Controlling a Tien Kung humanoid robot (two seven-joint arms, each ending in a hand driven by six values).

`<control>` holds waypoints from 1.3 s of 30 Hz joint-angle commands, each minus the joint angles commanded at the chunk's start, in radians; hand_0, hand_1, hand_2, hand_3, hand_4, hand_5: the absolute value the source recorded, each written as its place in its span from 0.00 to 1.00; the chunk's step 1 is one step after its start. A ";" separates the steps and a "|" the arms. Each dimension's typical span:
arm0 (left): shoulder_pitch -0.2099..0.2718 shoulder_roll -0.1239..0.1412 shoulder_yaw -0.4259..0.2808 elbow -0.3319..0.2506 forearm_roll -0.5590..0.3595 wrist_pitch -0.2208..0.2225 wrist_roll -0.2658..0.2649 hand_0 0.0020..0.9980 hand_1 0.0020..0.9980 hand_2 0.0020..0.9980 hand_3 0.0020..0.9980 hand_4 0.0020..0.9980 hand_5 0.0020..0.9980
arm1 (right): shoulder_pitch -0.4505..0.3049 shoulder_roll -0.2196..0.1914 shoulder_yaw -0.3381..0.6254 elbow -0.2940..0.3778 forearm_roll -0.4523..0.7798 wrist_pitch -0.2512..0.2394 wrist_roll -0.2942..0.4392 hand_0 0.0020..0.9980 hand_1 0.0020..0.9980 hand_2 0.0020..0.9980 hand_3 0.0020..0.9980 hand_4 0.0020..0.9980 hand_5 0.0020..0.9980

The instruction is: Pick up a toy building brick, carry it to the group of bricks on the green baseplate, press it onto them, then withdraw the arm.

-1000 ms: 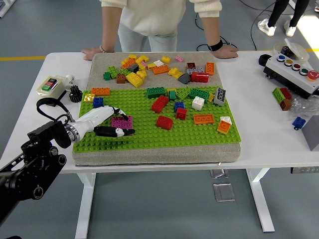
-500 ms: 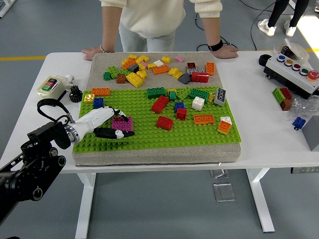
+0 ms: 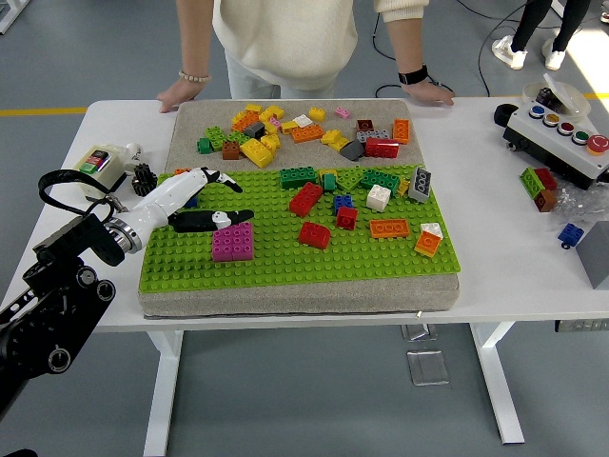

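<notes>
A magenta brick (image 3: 232,242) sits on the green baseplate (image 3: 285,259) near its left front. My left hand (image 3: 238,202) hovers just behind and left of it, apart from it, with white fingers (image 3: 205,177) and black thumb spread open and holding nothing. To the right on the baseplate stands a scattered group of bricks: red ones (image 3: 306,199), a green one (image 3: 298,176), a white one (image 3: 379,197) and an orange one (image 3: 389,228). My right arm is out of sight.
Several loose bricks (image 3: 285,129) lie on the beige mat behind the baseplate. A person stands at the far side, one hand (image 3: 181,95) and the other hand (image 3: 428,92) on the table's edge. A button box (image 3: 561,129) is at the right, a small device (image 3: 95,164) at the left.
My left hand has lifted off the magenta brick and drawn back up and to the left, leaving the brick on the baseplate. The person has shifted their stance and hands.
</notes>
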 joint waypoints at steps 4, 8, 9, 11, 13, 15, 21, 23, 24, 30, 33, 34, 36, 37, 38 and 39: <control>0.018 0.009 -0.048 -0.020 -0.149 0.015 -0.019 0.93 0.80 0.77 0.77 1.00 0.79 | 0.002 0.000 0.003 0.000 -0.001 0.000 0.001 0.75 0.67 0.73 0.67 0.93 0.49; 0.022 0.030 -0.106 -0.027 -0.318 0.012 -0.034 0.94 0.81 0.79 0.83 1.00 0.77 | 0.001 0.002 0.007 0.000 -0.002 0.000 -0.001 0.76 0.67 0.73 0.67 0.93 0.49; 0.022 0.035 -0.117 -0.028 -0.364 0.007 -0.035 0.94 0.81 0.79 0.83 1.00 0.77 | 0.000 0.003 0.008 0.000 -0.002 0.000 -0.002 0.76 0.67 0.73 0.67 0.93 0.49; 0.022 0.046 -0.132 -0.030 -0.455 -0.005 -0.036 0.94 0.81 0.79 0.83 1.00 0.77 | 0.000 0.005 0.008 0.000 -0.001 -0.001 -0.002 0.76 0.67 0.73 0.67 0.93 0.49; 0.020 0.060 -0.148 -0.039 -0.533 -0.035 -0.033 0.94 0.81 0.79 0.83 1.00 0.77 | 0.002 0.007 0.009 0.000 -0.002 -0.002 -0.003 0.76 0.67 0.73 0.67 0.93 0.49; 0.019 0.066 -0.155 -0.042 -0.611 -0.053 -0.031 0.95 0.86 0.86 0.92 1.00 0.76 | 0.003 0.009 0.009 0.000 -0.002 -0.003 -0.003 0.75 0.67 0.73 0.67 0.93 0.50; 0.023 0.102 -0.152 -0.063 -0.855 -0.127 -0.008 0.97 0.89 0.88 0.95 1.00 0.79 | 0.005 0.016 0.006 0.000 -0.006 -0.005 -0.005 0.75 0.67 0.73 0.67 0.93 0.49; 0.026 0.112 -0.149 -0.072 -0.920 -0.137 0.003 0.97 0.89 0.88 0.95 1.00 0.79 | 0.005 0.019 0.004 0.000 -0.008 -0.005 -0.006 0.75 0.67 0.73 0.67 0.93 0.49; 0.028 0.116 -0.148 -0.077 -0.945 -0.139 0.008 0.97 0.89 0.88 0.95 1.00 0.79 | 0.006 0.021 0.004 0.000 -0.009 -0.006 -0.006 0.75 0.67 0.73 0.67 0.93 0.49; 0.033 0.134 -0.135 -0.094 -0.966 -0.134 0.016 0.98 0.90 0.89 0.96 1.00 0.78 | 0.010 0.030 0.004 0.000 -0.021 -0.010 -0.010 0.75 0.67 0.73 0.67 0.93 0.49; 0.034 0.137 -0.129 -0.102 -0.968 -0.130 0.018 1.00 0.92 0.90 0.96 1.00 0.77 | 0.013 0.033 0.005 0.000 -0.027 -0.011 -0.012 0.76 0.68 0.73 0.67 0.93 0.49; 0.035 0.139 -0.127 -0.106 -0.970 -0.130 0.019 1.00 0.92 0.90 0.96 1.00 0.77 | 0.014 0.034 0.004 0.000 -0.029 -0.011 -0.013 0.76 0.68 0.73 0.67 0.93 0.49; 0.040 0.143 -0.121 -0.119 -0.975 -0.129 0.023 1.00 0.92 0.90 0.96 1.00 0.77 | 0.018 0.038 0.004 0.000 -0.037 -0.011 -0.016 0.76 0.68 0.73 0.67 0.93 0.49; 0.046 0.146 -0.121 -0.127 -0.974 -0.128 0.027 1.00 0.92 0.90 0.96 1.00 0.77 | 0.020 0.040 0.002 0.000 -0.039 -0.012 -0.016 0.76 0.68 0.73 0.67 0.93 0.49; 0.051 0.149 -0.120 -0.132 -0.977 -0.129 0.030 1.00 0.95 0.92 0.97 1.00 0.77 | 0.022 0.042 0.001 0.000 -0.041 -0.013 -0.017 0.76 0.68 0.73 0.67 0.92 0.49; 0.055 0.151 -0.119 -0.135 -0.977 -0.130 0.033 1.00 0.95 0.92 0.97 1.00 0.77 | 0.024 0.043 -0.001 0.000 -0.043 -0.013 -0.017 0.76 0.68 0.73 0.67 0.92 0.49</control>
